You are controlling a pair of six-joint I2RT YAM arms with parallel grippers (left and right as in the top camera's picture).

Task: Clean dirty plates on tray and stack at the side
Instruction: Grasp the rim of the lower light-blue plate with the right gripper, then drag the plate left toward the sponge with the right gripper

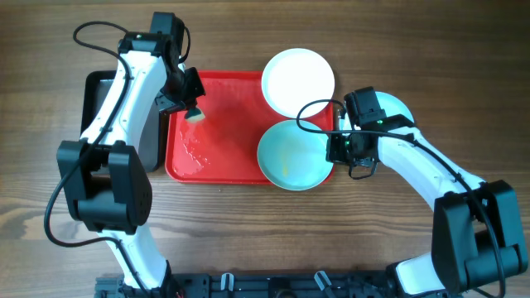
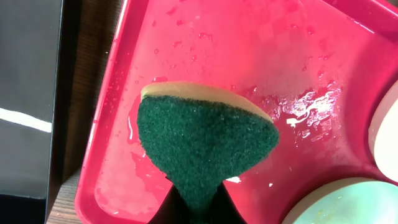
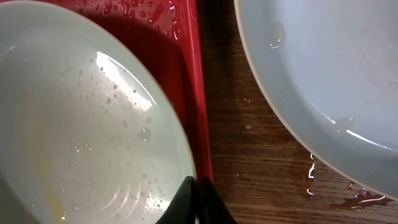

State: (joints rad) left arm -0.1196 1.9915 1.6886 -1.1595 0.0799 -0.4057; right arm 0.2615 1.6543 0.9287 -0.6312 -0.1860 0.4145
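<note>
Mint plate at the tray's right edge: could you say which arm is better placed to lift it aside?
Right. The right gripper is shut on the rim of the mint plate, beside the pale plate off the tray; the left gripper, opposite, holds a sponge.

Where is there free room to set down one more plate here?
Free: the wet middle of the red tray, between sponge and aqua plate; the table strip on the robot's side of the tray. Crowded: the tray's right edge, with cream plate, right hand and third plate.
</note>
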